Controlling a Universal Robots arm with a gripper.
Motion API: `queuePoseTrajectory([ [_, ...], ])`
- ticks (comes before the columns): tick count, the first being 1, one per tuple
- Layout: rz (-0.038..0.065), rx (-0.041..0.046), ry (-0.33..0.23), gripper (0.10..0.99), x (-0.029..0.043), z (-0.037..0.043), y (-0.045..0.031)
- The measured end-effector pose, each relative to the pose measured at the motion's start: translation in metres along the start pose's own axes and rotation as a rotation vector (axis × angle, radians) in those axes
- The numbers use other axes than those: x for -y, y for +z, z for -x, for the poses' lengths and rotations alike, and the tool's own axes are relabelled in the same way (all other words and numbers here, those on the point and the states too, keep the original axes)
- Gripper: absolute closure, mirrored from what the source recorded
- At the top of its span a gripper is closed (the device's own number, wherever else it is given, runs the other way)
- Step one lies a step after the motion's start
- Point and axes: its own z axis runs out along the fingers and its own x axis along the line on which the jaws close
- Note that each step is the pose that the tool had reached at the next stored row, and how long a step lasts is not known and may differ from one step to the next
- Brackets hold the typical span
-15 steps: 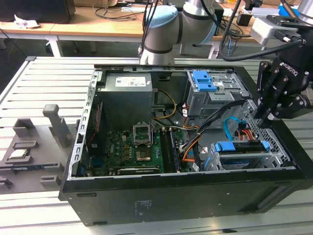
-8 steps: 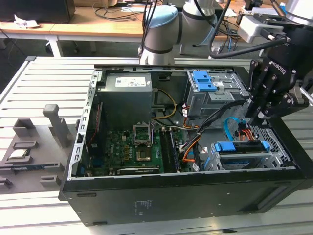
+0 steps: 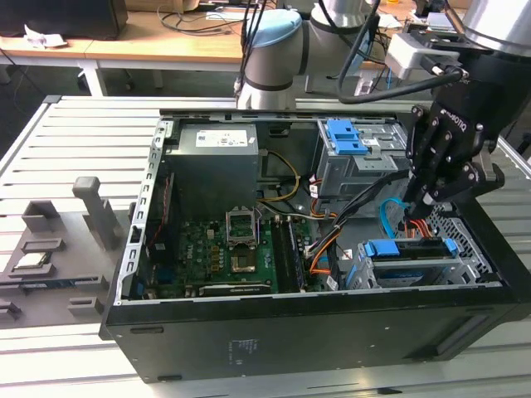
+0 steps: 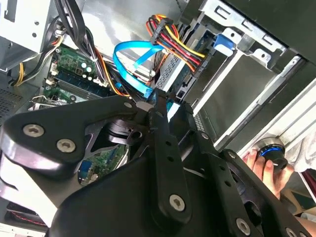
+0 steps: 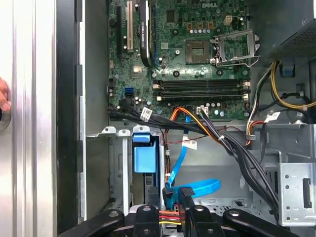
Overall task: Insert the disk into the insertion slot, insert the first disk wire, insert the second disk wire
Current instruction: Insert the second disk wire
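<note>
The disk [image 3: 406, 249], with blue rails, lies in the insertion slot [image 3: 415, 272], the low grey cage at the case's front right corner. My gripper [image 3: 415, 217] hangs just above the disk's rear end. In the second wrist view the first disk wire [image 4: 173, 37], a red, orange and black bundle, ends in a black plug against the disk's edge [image 4: 190, 74]. The second disk wire [image 4: 133, 54], a light-blue cable, loops down to the tips of my gripper [image 4: 155, 101], which is shut on its small dark plug. The same blue loop [image 5: 202, 187] shows in the first wrist view beside my gripper [image 5: 173, 207].
The taller grey cage with a blue latch [image 3: 353, 137] stands behind the slot. Black cable bundles [image 5: 237, 148] run past the motherboard [image 3: 224, 249]. The power supply [image 3: 211, 162] fills the back left corner. A hand [image 4: 261, 163] holds a round button outside the case.
</note>
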Motion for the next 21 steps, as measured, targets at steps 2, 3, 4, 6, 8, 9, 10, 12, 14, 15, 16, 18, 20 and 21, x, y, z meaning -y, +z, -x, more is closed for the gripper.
queuePoseTrajectory([
  [2,0.000,-0.0004,-0.005,0.784,-0.0048,0.0001,0.0025],
  [3,0.000,-0.0003,-0.006,0.784,-0.0048,0.0001,0.0025],
  [4,0.000,-0.0003,-0.006,0.784,-0.0048,0.0001,0.0025],
  [6,-0.001,-0.0004,-0.007,0.867,-0.0048,0.0001,0.0026],
  [8,-0.001,-0.0004,-0.009,0.925,-0.0048,0.0001,0.0026],
  [9,-0.001,-0.0004,-0.009,0.925,-0.0048,0.0001,0.0026],
  [10,-0.001,-0.0005,-0.010,0.925,-0.0048,0.0001,0.0025],
  [12,-0.001,-0.0006,-0.011,0.925,-0.0048,-0.0012,0.0026],
  [14,-0.001,-0.0008,-0.012,0.925,-0.0047,-0.0057,0.0030],
  [15,-0.001,-0.0008,-0.012,0.925,-0.0047,-0.0065,0.0031],
  [16,-0.001,-0.0009,-0.013,0.925,-0.0046,-0.0075,0.0032],
  [18,-0.001,-0.0012,-0.013,0.925,-0.0046,-0.0101,0.0035],
  [20,-0.001,-0.0015,-0.014,0.925,-0.0045,-0.0127,0.0041],
  [21,-0.001,-0.0014,-0.015,0.925,-0.0044,-0.0133,0.0050],
])
